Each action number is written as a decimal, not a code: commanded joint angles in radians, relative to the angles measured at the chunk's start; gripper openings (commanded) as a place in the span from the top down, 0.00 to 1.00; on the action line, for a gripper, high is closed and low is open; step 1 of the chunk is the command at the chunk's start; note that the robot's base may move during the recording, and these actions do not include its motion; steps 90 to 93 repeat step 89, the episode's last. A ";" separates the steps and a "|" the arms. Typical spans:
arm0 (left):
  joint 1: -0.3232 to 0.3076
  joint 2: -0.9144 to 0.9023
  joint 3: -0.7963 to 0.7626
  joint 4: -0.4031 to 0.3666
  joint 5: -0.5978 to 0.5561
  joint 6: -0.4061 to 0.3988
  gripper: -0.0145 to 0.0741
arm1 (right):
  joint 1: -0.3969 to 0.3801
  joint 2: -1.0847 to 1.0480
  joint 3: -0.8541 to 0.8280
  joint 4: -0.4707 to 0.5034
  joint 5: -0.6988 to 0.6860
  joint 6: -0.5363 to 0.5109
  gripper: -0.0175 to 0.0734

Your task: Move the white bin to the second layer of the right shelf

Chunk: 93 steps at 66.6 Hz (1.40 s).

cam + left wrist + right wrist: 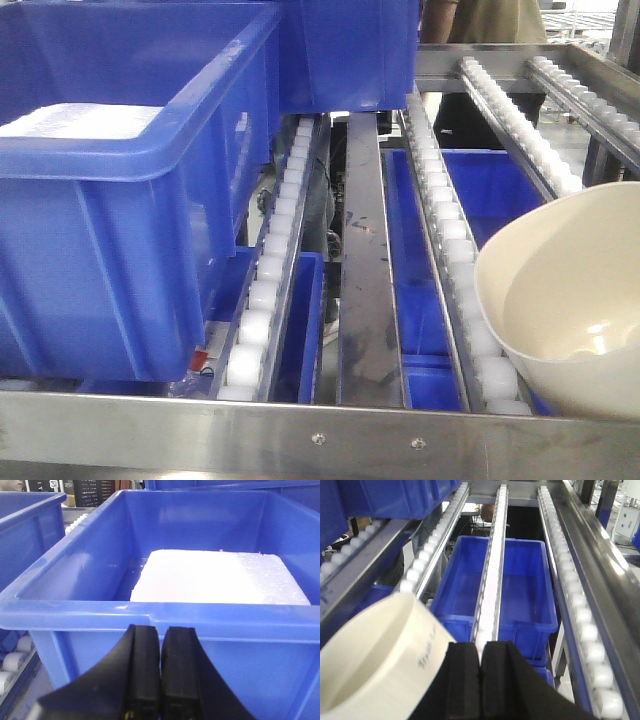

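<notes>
White bin (575,300) overhangs roller track (455,250) edge.

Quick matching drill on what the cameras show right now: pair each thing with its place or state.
Things:
1. white bin
2. blue crate ahead of the left gripper
3. right gripper
4. roller tracks

Places or states:
a. holds a white block
b. pads together, the bin's rim against its left side
c. front right of the rack, tilted, empty
d. sloping between metal rails

Pairs: 1-c, 2-a, 3-b, 4-d
</notes>
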<state>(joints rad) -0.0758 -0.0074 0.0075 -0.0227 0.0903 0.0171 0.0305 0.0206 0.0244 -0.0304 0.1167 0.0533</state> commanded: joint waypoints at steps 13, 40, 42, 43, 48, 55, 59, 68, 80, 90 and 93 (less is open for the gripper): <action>-0.004 -0.016 0.037 -0.006 -0.081 -0.005 0.74 | -0.007 -0.052 -0.011 -0.013 -0.010 -0.011 0.75; -0.004 -0.016 0.037 -0.006 -0.081 -0.005 0.74 | -0.007 -0.051 -0.011 -0.013 -0.027 -0.011 0.75; -0.004 -0.016 0.037 -0.006 -0.081 -0.005 0.74 | -0.007 -0.051 -0.011 -0.013 -0.027 -0.011 0.75; -0.004 -0.016 0.037 -0.006 -0.081 -0.005 0.74 | -0.007 -0.051 -0.011 -0.013 -0.027 -0.011 0.75; -0.004 -0.016 0.037 -0.006 -0.081 -0.005 0.74 | -0.007 -0.051 -0.011 -0.013 -0.026 -0.011 0.75; -0.004 -0.016 0.037 -0.006 -0.081 -0.005 0.74 | -0.007 -0.051 -0.011 -0.013 -0.026 -0.011 0.75; -0.004 -0.016 0.037 -0.006 -0.081 -0.005 0.74 | -0.007 -0.051 -0.011 -0.013 -0.026 -0.011 0.75; -0.004 -0.016 0.037 -0.006 -0.081 -0.005 0.74 | -0.007 -0.051 -0.011 -0.013 -0.026 -0.011 0.75; -0.004 -0.016 0.037 -0.006 -0.081 -0.005 0.74 | -0.007 -0.051 -0.011 -0.013 -0.026 -0.011 0.75; -0.004 -0.016 0.037 -0.006 -0.081 -0.005 0.74 | -0.007 -0.051 -0.011 -0.013 -0.026 -0.011 0.75; -0.004 -0.016 0.037 -0.006 -0.081 -0.005 0.74 | -0.007 -0.051 -0.011 -0.013 -0.026 -0.011 0.75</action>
